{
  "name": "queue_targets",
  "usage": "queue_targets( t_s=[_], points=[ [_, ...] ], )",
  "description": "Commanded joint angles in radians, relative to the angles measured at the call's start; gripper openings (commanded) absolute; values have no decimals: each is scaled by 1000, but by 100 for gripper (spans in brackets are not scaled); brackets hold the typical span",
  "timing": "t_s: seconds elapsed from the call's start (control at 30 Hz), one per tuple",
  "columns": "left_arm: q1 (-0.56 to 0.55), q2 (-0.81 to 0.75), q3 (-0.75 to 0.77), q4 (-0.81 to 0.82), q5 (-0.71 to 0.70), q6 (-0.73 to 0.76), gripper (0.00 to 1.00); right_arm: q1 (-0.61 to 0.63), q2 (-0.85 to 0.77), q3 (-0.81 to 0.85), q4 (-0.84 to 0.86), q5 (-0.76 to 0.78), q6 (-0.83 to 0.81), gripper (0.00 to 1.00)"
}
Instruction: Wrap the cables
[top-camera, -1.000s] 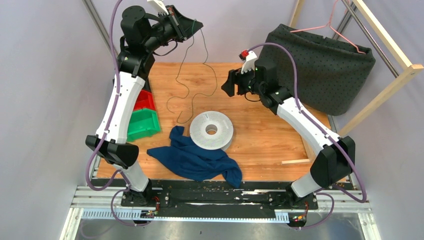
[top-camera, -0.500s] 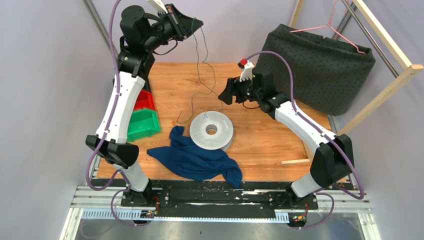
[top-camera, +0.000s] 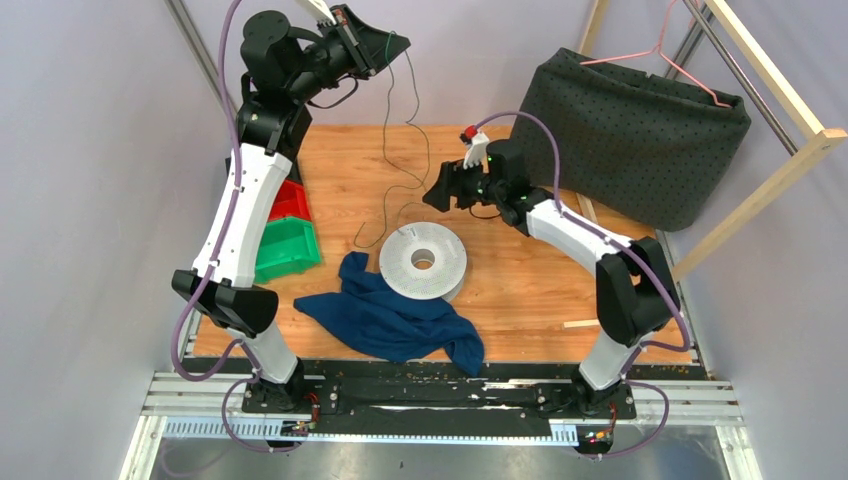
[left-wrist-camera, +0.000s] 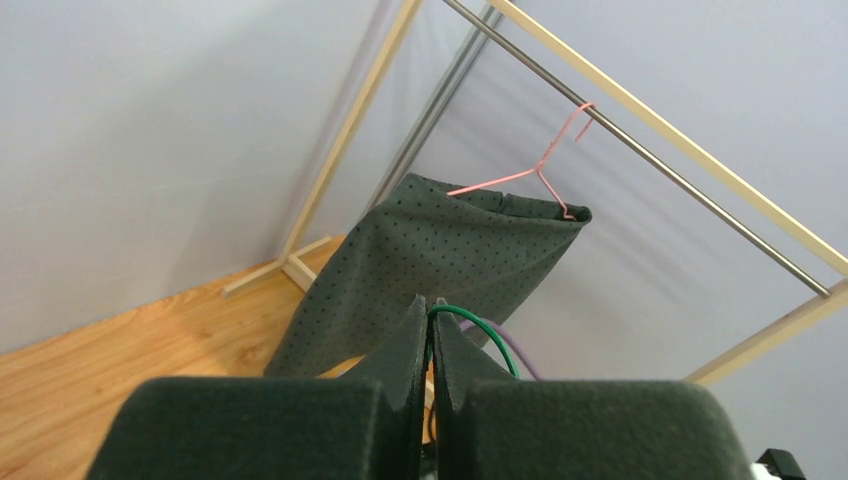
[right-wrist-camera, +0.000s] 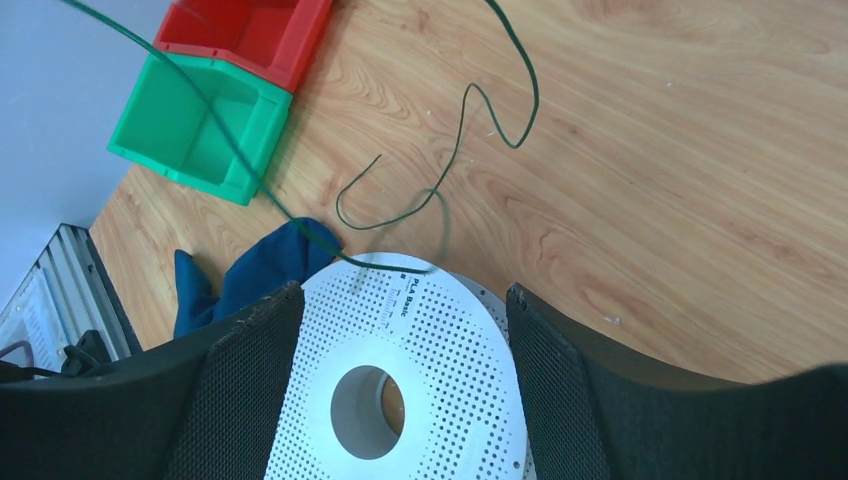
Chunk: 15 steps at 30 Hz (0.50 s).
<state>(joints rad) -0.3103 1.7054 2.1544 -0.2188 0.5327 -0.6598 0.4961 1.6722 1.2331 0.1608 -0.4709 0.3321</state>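
Top external view: nearest the bases lies a blue cloth (top-camera: 390, 322), with the white perforated spool (top-camera: 423, 262) touching it on the counter (top-camera: 520, 275). Beyond, the right claw (top-camera: 434, 190) is spread beside the thin green wire (top-camera: 386, 140), whose slack loops across the boards. Farthest and high up, the left claw (top-camera: 393, 43) pinches the wire's upper end. The right claw would best grip low near the spool and feed gently.

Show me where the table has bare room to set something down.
Free: the table right of the spool, in front of the right arm; also the back, between red bin and wire. Crowded: front left, with green bin, blue cloth and spool.
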Motion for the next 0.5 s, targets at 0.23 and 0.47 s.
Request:
queue_targets(
  t_s=[0.23, 0.47],
  points=[
    [-6, 1, 26, 29, 26, -14, 0, 57, 82, 83, 56, -53, -13, 77],
    [-6, -3, 20, 28, 29, -16, 0, 62, 103, 92, 72, -83, 24, 75]
  ],
)
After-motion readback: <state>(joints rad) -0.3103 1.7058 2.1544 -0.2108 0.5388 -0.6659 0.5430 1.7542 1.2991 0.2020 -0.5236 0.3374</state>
